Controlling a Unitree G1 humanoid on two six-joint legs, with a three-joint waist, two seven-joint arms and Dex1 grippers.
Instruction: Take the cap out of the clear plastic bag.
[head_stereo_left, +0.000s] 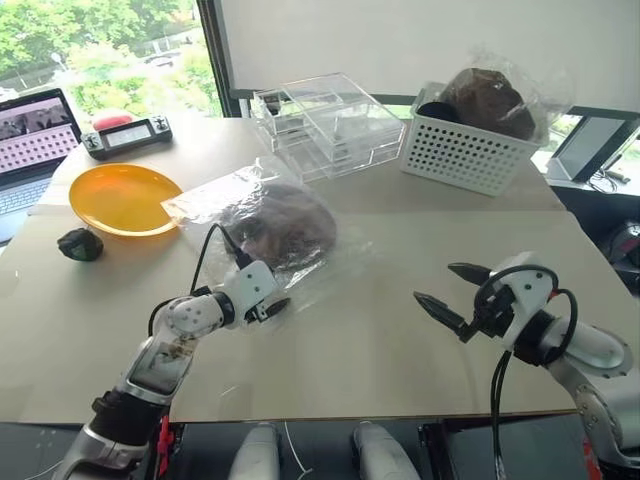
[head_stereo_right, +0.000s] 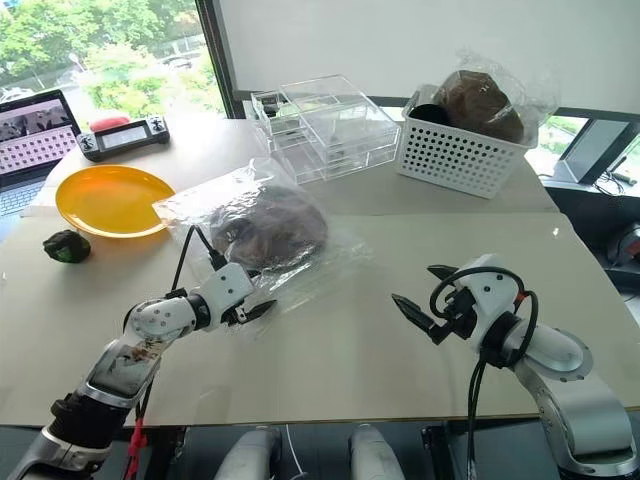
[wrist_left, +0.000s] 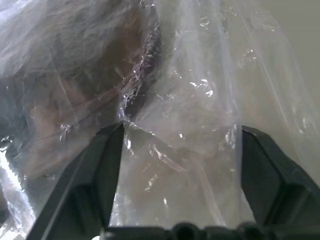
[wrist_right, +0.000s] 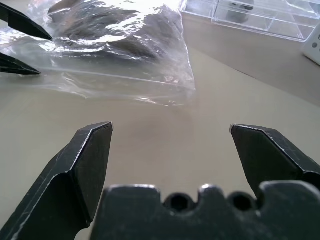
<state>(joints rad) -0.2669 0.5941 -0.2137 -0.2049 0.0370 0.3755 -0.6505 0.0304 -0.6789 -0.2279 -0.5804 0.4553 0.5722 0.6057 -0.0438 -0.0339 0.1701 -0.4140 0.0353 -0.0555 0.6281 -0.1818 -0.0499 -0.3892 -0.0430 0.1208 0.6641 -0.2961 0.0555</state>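
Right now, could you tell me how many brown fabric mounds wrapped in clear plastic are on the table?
2. The cap lies mid-table inside the clear plastic bag, beside the yellow plate. A darker mound sits in the white basket at the far right.

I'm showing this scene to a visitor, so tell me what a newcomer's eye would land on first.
First, the brown cap sealed inside the wrinkled clear plastic bag at the table's middle, with the left hand at the bag's near edge, film between its fingers. Next, the bright yellow plate left of the bag. Then the right hand, open over bare table to the bag's right.
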